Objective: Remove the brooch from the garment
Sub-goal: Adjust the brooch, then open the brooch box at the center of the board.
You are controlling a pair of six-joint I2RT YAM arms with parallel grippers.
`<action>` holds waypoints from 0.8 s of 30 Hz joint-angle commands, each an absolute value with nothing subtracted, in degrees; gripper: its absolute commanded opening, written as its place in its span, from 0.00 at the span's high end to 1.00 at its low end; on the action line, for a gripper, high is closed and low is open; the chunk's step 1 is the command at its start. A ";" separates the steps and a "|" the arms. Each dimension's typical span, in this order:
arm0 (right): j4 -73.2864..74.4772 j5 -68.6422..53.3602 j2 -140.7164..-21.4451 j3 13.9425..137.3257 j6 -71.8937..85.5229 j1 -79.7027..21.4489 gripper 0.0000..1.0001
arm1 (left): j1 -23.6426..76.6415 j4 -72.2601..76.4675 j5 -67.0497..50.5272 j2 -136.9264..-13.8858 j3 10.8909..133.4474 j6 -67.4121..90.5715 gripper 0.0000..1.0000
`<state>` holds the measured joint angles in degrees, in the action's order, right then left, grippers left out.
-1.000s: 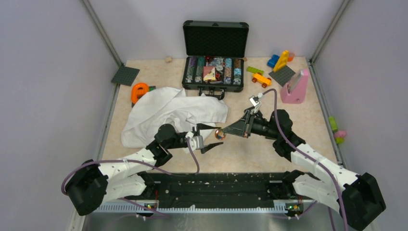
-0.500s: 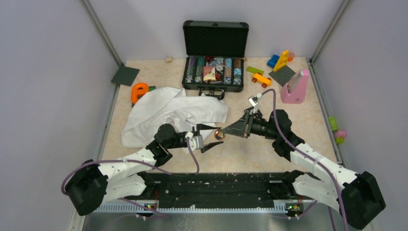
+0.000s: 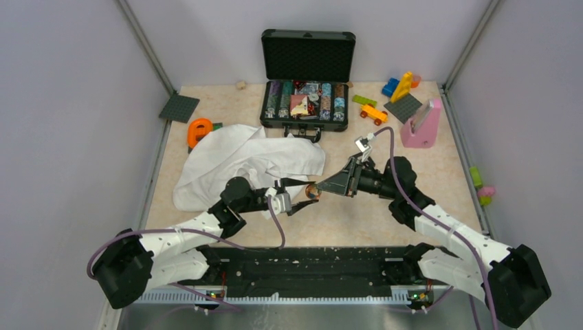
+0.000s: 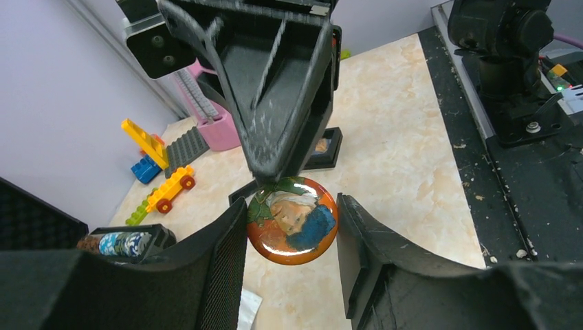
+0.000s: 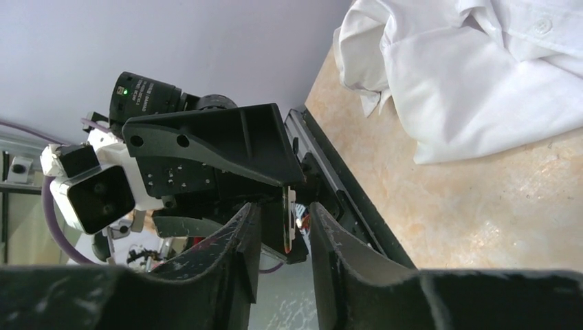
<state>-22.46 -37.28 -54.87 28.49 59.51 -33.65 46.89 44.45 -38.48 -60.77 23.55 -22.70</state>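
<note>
Left pincer [image 4: 292, 206] clamped across rim of brooch [image 4: 292, 223], right pincer [image 5: 285, 210] loosely parted around it; looks light, rigid, glossy-slick, so handles best by edge.

The top camera looks down from behind over the beige marbled tabletop [image 3: 357, 218]; the wrist cameras sit close, facing each other — both share the small round glossy orange-brown brooch [image 4: 292, 220].

No words, numbers or brand marks can be read in any view. The brooch [image 4: 292, 220] bears only a painted figure. The prints inside the case [image 3: 308, 58] are too small to read.
</note>
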 commanded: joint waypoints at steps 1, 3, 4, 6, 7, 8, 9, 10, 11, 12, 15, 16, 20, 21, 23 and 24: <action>-20.79 -35.33 -54.18 28.74 56.31 -34.37 0.54 | 47.04 43.66 -34.59 -58.98 23.72 -23.95 0.51; -16.49 -33.14 -53.36 29.71 53.42 -34.31 0.38 | 47.08 43.13 -32.09 -58.31 22.75 -23.84 0.50; -12.49 -31.80 -52.85 30.76 50.75 -34.28 0.35 | 47.08 42.26 -31.14 -58.13 22.42 -24.13 0.50; -1.69 -25.23 -51.63 33.89 43.77 -34.28 0.32 | 47.03 39.70 -29.50 -57.56 22.20 -24.44 0.50; 3.30 -21.20 -51.09 35.44 40.23 -34.20 0.32 | 47.02 38.69 -28.74 -57.59 22.11 -24.01 0.50; 7.50 -16.88 -50.65 37.02 36.24 -34.22 0.32 | 47.04 38.03 -28.04 -57.57 21.96 -23.35 0.50; 10.87 -12.15 -50.41 38.35 33.59 -34.19 0.33 | 47.06 37.87 -27.49 -57.57 21.59 -22.51 0.50; 13.37 -8.44 -50.52 39.52 30.58 -34.19 0.34 | 47.04 38.11 -27.24 -57.57 20.95 -21.83 0.50; 14.93 -5.04 -50.91 40.73 27.88 -34.15 0.35 | 47.07 39.05 -26.88 -57.66 20.12 -21.00 0.50; 16.24 -1.86 -51.85 41.52 24.94 -34.11 0.35 | 47.07 40.66 -25.87 -57.88 19.26 -19.86 0.50; 17.83 5.25 -55.99 42.67 18.72 -33.18 0.30 | 47.03 43.13 -23.89 -58.52 17.52 -18.20 0.50; 17.52 6.86 -57.70 42.83 17.35 -32.46 0.25 | 47.09 43.27 -23.72 -58.60 17.12 -18.19 0.50; 17.85 -11.44 -69.70 46.57 13.63 -19.55 0.09 | 47.08 46.80 -24.34 -59.35 15.42 -17.49 0.51; 16.95 -14.56 -71.63 47.14 13.68 -17.53 0.03 | 47.06 47.78 -24.78 -59.53 15.07 -17.20 0.51; 13.80 -10.07 -72.85 47.25 13.40 -16.71 0.01 | 47.06 49.25 -25.42 -59.73 14.30 -16.93 0.52; 12.44 -7.29 -73.37 47.47 13.02 -16.54 0.01 | 47.07 50.13 -25.40 -59.84 13.84 -16.71 0.52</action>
